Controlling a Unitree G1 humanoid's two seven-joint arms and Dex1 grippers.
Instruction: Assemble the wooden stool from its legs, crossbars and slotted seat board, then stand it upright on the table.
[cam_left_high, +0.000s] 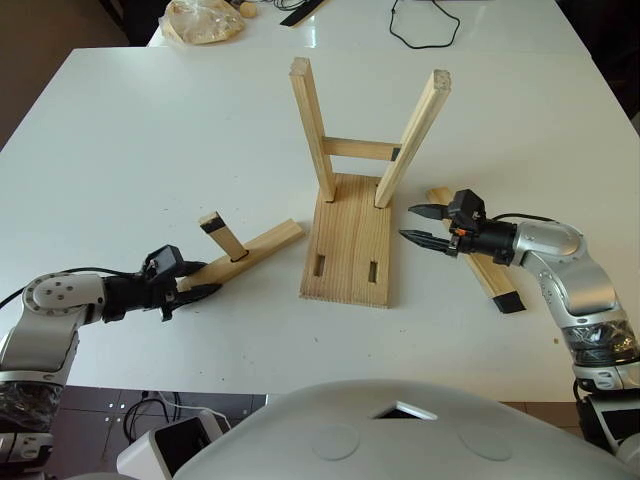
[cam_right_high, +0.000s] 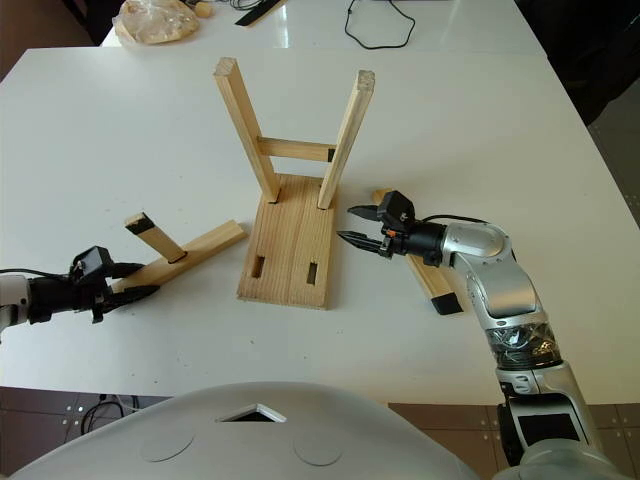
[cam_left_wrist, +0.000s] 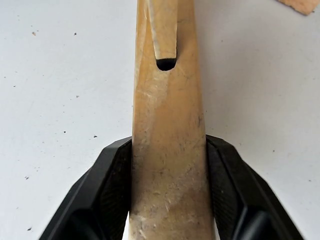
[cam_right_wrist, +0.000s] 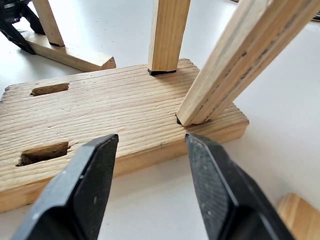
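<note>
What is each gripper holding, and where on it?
Left gripper is shut on the loose leg, pinching the sides of its near end. Right gripper is open beside the seat board, holding nothing.

I see the white tabletop flecked with faint dark specks around the left tool, which is black like the right tool. Just ahead of the right tool, the seat board is pale honey with straight grain lines. The leg in the left tool is yellower, scuffed and dark-slotted.
</note>
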